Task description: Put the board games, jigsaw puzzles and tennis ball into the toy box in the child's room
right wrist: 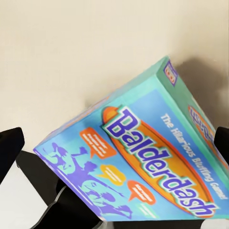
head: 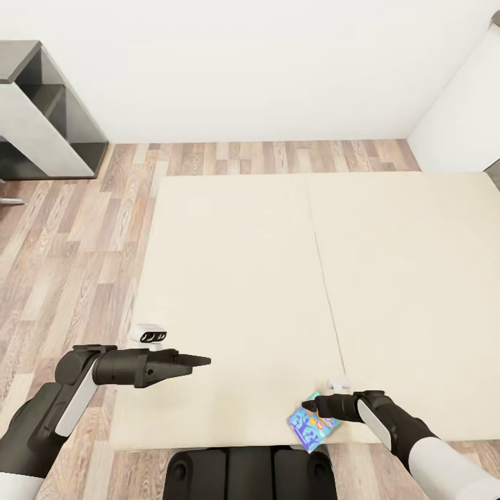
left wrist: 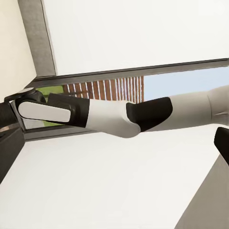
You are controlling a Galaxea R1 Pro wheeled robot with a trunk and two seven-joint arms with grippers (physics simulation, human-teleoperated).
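1. Far left in the head view: a grey-and-white open shelf unit (head: 42, 114) against the white wall, on the wood-plank floor (head: 76, 236).
2. Left gripper (head: 201, 361): black, hovering empty over the near left part of the large cream-beige bed (head: 243, 278); fingers wide open, nothing between them.
3. Right gripper (head: 314, 404): low at the bed's near edge, fingers (right wrist: 9, 145) grasping the light-blue boxed "Balderdash" board game (right wrist: 143, 167), tilted and seemingly lifted off the mattress.
4. Step in hand, judged: carrying off a bed game, toy box and table nowhere near.
5. Next, probably: keeping the grip firm, raising the box clear, turning the base toward the table.
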